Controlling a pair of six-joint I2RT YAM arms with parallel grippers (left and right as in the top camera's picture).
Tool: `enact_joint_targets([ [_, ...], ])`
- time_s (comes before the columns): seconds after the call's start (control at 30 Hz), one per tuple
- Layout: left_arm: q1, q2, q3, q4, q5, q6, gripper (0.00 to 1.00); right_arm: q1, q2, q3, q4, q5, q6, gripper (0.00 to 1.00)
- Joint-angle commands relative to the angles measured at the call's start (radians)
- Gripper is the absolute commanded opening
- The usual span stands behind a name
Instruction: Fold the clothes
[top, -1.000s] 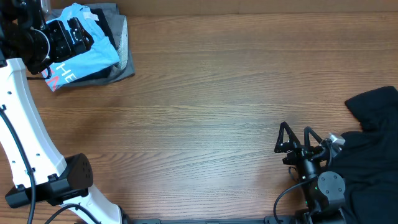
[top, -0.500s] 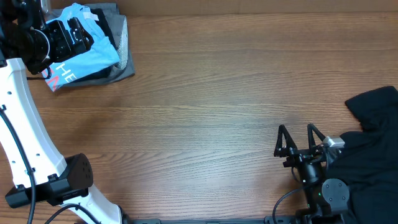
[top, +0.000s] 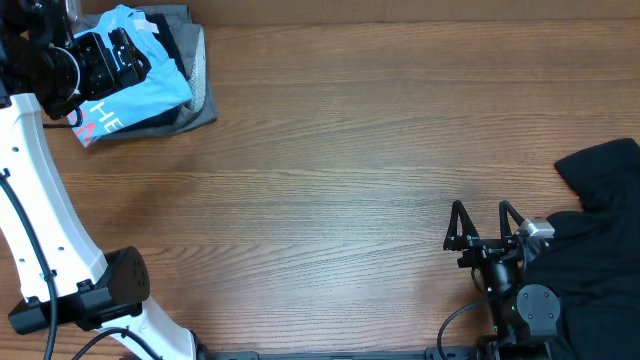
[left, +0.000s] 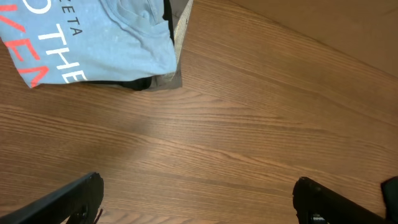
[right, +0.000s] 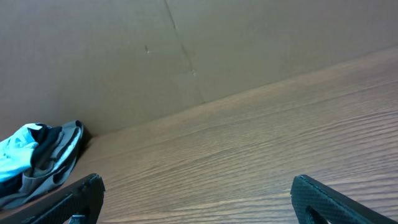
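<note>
A folded light-blue T-shirt with white and coral lettering lies on a stack of black and grey garments at the table's far left corner. It also shows in the left wrist view and small in the right wrist view. A loose black garment lies at the right edge. My left gripper is open and empty, raised above the stack. My right gripper is open and empty, low over bare wood just left of the black garment; its fingers show wide apart in the right wrist view.
The wooden table stretches between the two piles. A brown cardboard wall stands along the far edge. The white left arm runs down the left side.
My right gripper has turned slightly in place, still open. The left arm and the clothes have not moved.
</note>
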Motion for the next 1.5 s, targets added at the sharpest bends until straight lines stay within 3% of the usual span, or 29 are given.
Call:
enact_joint_targets([
  [0.0,-0.006,-0.001,0.005,-0.002,0.000,0.005,1.00,-0.004,-0.012,-0.011,0.008,0.000,-0.010,1.00],
  [1.3,-0.006,-0.013,0.005,-0.002,-0.025,0.011,1.00,-0.004,-0.012,-0.011,0.008,0.000,-0.010,1.00],
  [1.47,-0.019,-0.068,-0.006,-0.002,0.003,-0.082,1.00,-0.004,-0.012,-0.011,0.008,0.000,-0.010,1.00],
])
